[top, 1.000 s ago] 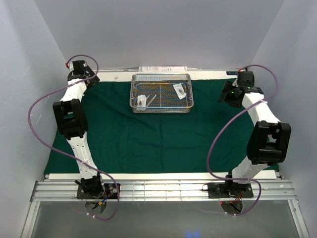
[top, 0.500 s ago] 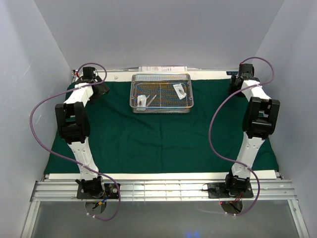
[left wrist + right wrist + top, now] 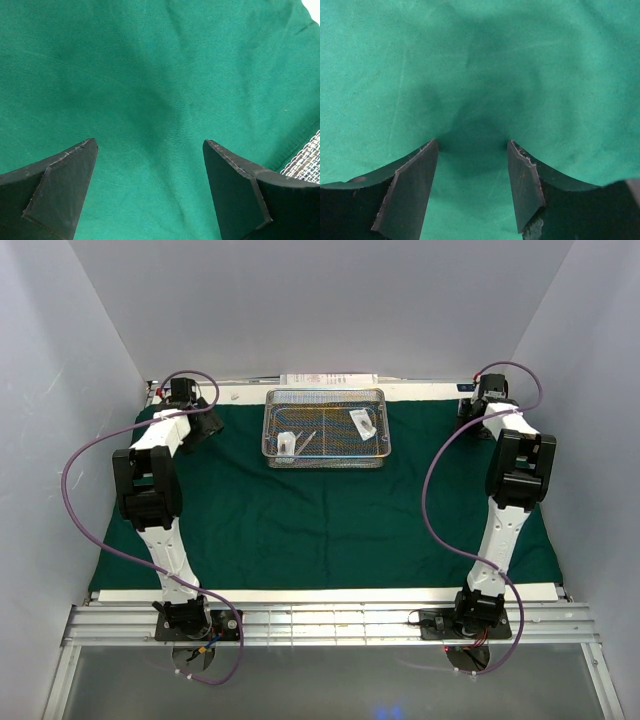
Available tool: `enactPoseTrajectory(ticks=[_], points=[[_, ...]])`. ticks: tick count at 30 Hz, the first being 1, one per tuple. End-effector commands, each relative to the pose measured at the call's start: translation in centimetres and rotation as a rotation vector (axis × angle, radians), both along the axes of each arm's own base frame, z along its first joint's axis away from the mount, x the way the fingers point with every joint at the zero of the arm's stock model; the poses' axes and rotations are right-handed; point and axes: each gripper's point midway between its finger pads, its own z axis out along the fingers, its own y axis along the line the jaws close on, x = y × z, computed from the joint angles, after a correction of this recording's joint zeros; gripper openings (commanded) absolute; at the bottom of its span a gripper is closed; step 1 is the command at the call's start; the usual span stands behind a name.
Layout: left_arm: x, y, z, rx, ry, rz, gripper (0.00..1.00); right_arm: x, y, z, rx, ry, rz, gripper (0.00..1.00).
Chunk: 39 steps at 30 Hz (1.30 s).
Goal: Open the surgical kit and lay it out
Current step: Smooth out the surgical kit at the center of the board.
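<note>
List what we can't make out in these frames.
- Top view: the tools in the mesh tray are too small to identify or count. Only two white packets are clear.
- Left wrist view: the tray is cut off by the right edge, and only a corner shows.
- Right wrist view: shadow hides whether the right gripper touches the green cloth.

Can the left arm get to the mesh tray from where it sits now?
Probably yes. The left arm is over the far left corner of the green cloth, jaws wide open and empty. Only bare cloth lies between it and the tray, whose edge shows in the wrist view.
</note>
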Motion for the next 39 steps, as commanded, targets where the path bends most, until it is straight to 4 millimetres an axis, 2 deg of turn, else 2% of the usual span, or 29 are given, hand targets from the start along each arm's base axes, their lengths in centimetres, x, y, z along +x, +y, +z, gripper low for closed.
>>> enactPoseTrajectory(ticks=[1, 9, 14, 15, 16, 19, 21, 22, 24, 27, 35, 39], points=[[-0.2, -0.1, 2.9, 0.022, -0.052, -0.013, 0.98, 0.8, -0.4, -0.2, -0.017, 0.003, 0.024, 0.63], [-0.3, -0.1, 2.1, 0.022, -0.034, -0.015, 0.98, -1.8, 0.2, -4.1, 0.03, 0.169, 0.039, 0.6], [-0.4, -0.1, 1.8, 0.028, -0.027, -0.015, 0.98, -4.5, 1.4, -6.8, 0.112, 0.29, 0.056, 0.54], [-0.4, -0.1, 1.8, 0.029, -0.025, -0.017, 0.98, -4.8, 1.4, -7.0, 0.115, 0.302, 0.053, 0.53], [-0.4, 0.0, 1.8, 0.031, -0.024, -0.017, 0.98, -5.1, 1.3, -7.1, 0.117, 0.312, 0.051, 0.45], [-0.5, 0.0, 1.5, 0.032, -0.018, -0.017, 0.98, -5.5, 1.6, -7.3, 0.156, 0.328, 0.061, 0.28], [-0.5, 0.0, 1.3, 0.033, -0.015, -0.017, 0.98, -6.0, 1.4, -7.3, 0.181, 0.343, 0.05, 0.23], [-0.5, 0.0, 1.4, 0.032, -0.016, -0.017, 0.98, -6.0, 1.3, -7.3, 0.185, 0.342, 0.045, 0.18], [-0.4, 0.0, 1.4, 0.032, -0.016, -0.017, 0.98, -6.3, 1.0, -7.3, 0.189, 0.346, 0.04, 0.16], [-0.3, 0.0, 1.2, 0.035, -0.015, -0.016, 0.98, -6.3, 0.4, -7.2, 0.156, 0.346, 0.027, 0.08], [0.6, 0.5, -0.2, 0.055, -0.001, -0.011, 0.98, -5.4, -3.0, -6.4, 0.06, 0.323, -0.033, 0.08], [1.0, 0.3, -1.7, 0.041, 0.023, -0.01, 0.98, -4.9, -4.5, -6.0, 0.048, 0.304, -0.053, 0.08]])
